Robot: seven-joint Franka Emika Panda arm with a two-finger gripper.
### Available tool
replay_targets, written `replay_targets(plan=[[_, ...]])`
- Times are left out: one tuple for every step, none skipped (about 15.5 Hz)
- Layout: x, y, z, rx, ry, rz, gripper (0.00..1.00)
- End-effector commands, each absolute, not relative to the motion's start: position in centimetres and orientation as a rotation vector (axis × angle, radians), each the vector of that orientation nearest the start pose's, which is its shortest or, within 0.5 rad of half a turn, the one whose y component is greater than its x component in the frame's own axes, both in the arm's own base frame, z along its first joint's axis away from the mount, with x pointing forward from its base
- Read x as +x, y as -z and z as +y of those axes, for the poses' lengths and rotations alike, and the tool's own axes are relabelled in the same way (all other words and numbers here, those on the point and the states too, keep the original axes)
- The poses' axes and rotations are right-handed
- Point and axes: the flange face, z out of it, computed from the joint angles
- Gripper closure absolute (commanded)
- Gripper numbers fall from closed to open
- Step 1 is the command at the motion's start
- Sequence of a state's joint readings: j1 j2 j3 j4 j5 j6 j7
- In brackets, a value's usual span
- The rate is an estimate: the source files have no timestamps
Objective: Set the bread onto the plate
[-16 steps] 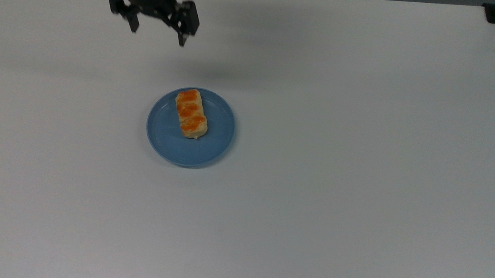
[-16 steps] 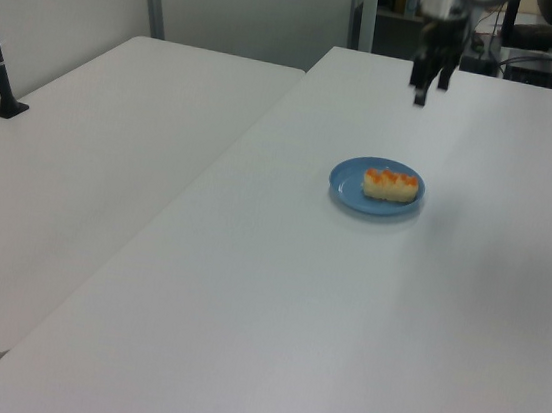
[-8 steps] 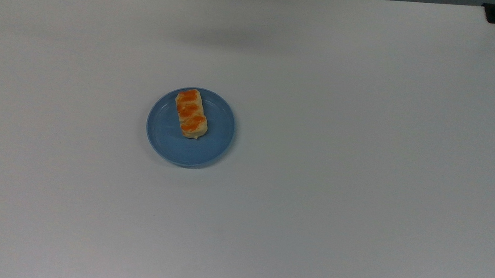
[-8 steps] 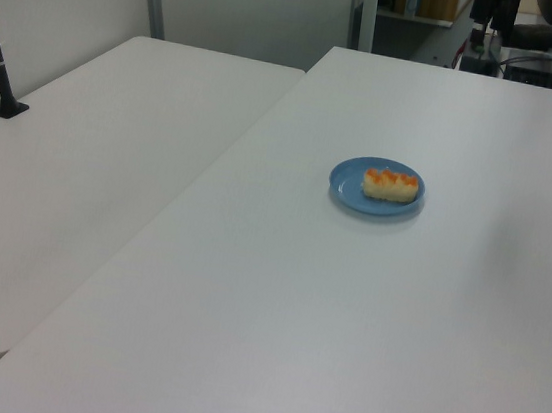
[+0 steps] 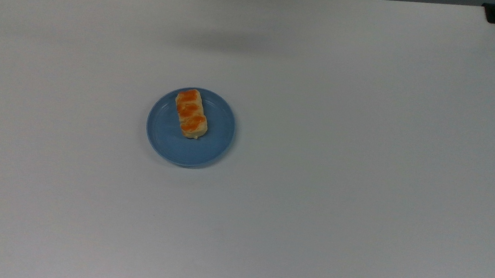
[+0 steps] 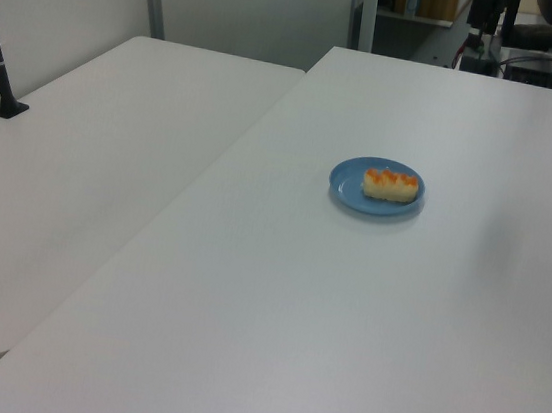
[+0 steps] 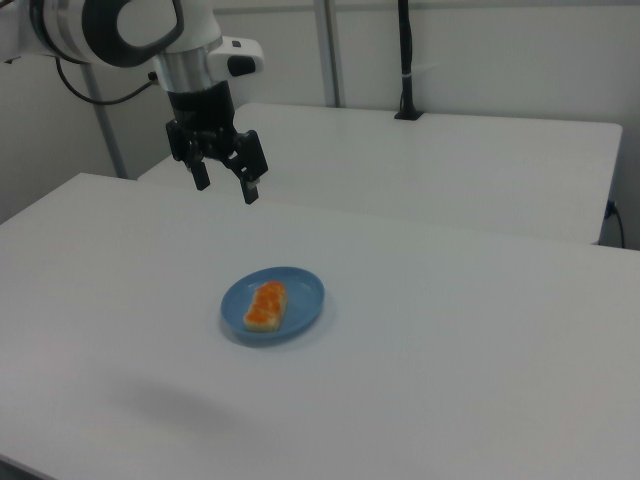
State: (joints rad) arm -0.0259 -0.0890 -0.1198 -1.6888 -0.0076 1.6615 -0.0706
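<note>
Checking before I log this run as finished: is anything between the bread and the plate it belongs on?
Nothing visible: the bread already lies on the plate, and the open claw hangs above the table, apart from both.

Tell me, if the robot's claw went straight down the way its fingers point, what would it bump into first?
Most likely the bare white table. In the right view the gripper hangs open, fingers pointing down, up and toward the right view's left of the plate with the bread. Depth is hard to judge, but it looks clear of both.
</note>
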Motion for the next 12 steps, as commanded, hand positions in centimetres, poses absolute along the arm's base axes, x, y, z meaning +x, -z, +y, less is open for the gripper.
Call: replay_targets(plan=[[53.64, -63.91, -9.14, -3.104, 0.150, 0.131, 0.00], [54.01, -63.71, -9.14, -3.096, 0.133, 0.133, 0.00], [54.11, -63.72, -9.22, -3.096, 0.123, 0.135, 0.00], [54.07, -63.79, -9.12, -3.094, 0.123, 0.130, 0.00], [54.05, -63.54, -9.20, -3.095, 0.104, 0.132, 0.00], [54.26, -63.27, -8.96, -3.096, 0.095, 0.123, 0.00], [54.37, -63.10, -8.87, -3.096, 0.090, 0.121, 0.00], [54.44, -63.00, -9.04, -3.096, 0.087, 0.128, 0.00], [54.45, -63.00, -8.96, -3.096, 0.087, 0.123, 0.00], [54.45, -63.00, -8.96, -3.096, 0.087, 0.128, 0.00], [54.45, -63.00, -8.96, -3.096, 0.087, 0.128, 0.00], [54.41, -63.08, -8.96, -3.096, 0.090, 0.126, 0.00]])
